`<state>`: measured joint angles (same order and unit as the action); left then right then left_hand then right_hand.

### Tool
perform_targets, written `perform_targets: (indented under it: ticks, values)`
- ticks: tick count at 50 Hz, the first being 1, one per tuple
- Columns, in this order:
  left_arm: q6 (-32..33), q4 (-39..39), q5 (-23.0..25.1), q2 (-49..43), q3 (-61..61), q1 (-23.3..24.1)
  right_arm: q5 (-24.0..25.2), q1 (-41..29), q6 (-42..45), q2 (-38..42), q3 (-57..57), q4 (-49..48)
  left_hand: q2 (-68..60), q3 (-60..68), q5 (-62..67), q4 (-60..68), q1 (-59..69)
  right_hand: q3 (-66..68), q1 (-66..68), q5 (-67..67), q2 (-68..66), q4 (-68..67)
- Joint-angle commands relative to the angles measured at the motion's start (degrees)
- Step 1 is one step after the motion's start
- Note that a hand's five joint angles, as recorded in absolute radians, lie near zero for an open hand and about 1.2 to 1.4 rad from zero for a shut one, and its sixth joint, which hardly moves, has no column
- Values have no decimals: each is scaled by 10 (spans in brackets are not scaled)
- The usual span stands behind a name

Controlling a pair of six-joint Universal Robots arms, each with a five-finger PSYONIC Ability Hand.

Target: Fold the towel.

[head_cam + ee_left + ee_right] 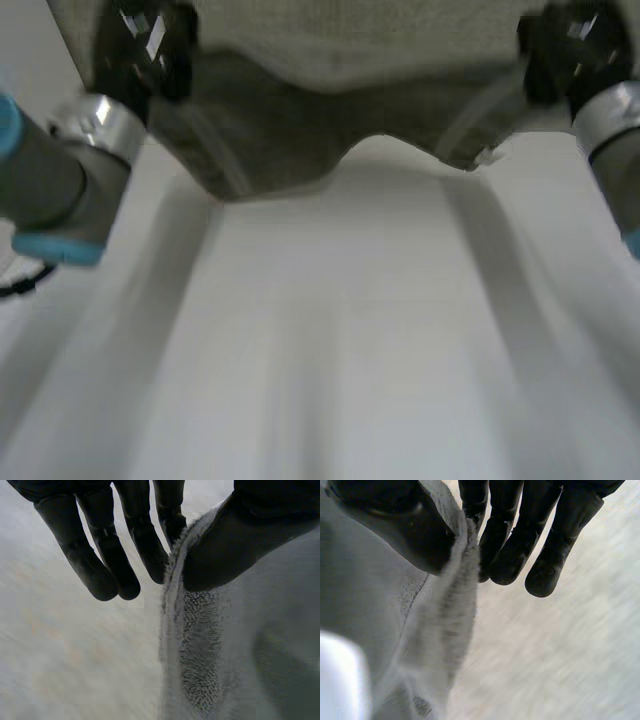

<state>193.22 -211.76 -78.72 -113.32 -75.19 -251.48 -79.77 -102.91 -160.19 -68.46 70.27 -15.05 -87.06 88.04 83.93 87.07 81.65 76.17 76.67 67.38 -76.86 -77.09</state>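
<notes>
Nearest, across the lower half of the head view, the white table [330,350] lies bare, leaving room to lay cloth down. Beyond it, along the upper part of the frame, the grey towel [330,60] hangs lifted. Its lower edge sags in two lobes with a notch at centre, probably because it is held only at its two ends. At upper left the left hand [150,50] pinches one end. Its wrist view shows the thumb [240,535] pressed onto the towel's edge against a finger behind, with the other fingers [105,560] straight and free. At upper right the right hand [572,45] does likewise, its thumb [395,525] clamping the edge. Holding the towel spread like this likely prepares for laying one half over the other.
</notes>
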Motion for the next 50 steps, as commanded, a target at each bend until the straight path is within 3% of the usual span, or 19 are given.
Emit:
perform_targets:
  ticks: [1,5,10,25,27,29,36,50]
  values:
    - [98,-11,78,-23,-176,-22,53,5,50,20,136,34,71,-80,-139,-71,-17,38,33,26,-31,-29]
    - [171,-27,95,-37,-267,-30,57,5,90,24,188,37,71,-80,-139,-71,-17,38,33,26,-31,-29]
    - [210,-32,99,-34,-332,-41,56,6,128,21,251,36,71,-80,-139,-71,-17,38,33,26,-31,-29]
    - [217,-44,93,-29,-362,-63,59,26,128,-34,350,7,71,-80,-139,-71,-17,38,33,26,-31,-29]
    - [217,-52,90,-33,-359,-63,59,29,128,-36,350,6,104,-114,-173,-104,-50,38,33,26,-31,-29]
    - [217,-71,82,-35,-355,-64,59,31,127,-38,351,6,246,-256,-315,-246,-192,38,33,26,-31,-29]
    - [212,-110,39,-35,-349,-66,59,32,125,-47,354,5,329,-339,-398,-329,-275,38,33,26,-31,-29]
    - [217,-115,16,-30,-362,-74,37,67,88,-56,358,-6,338,-348,-407,-338,-284,38,33,26,-31,-29]
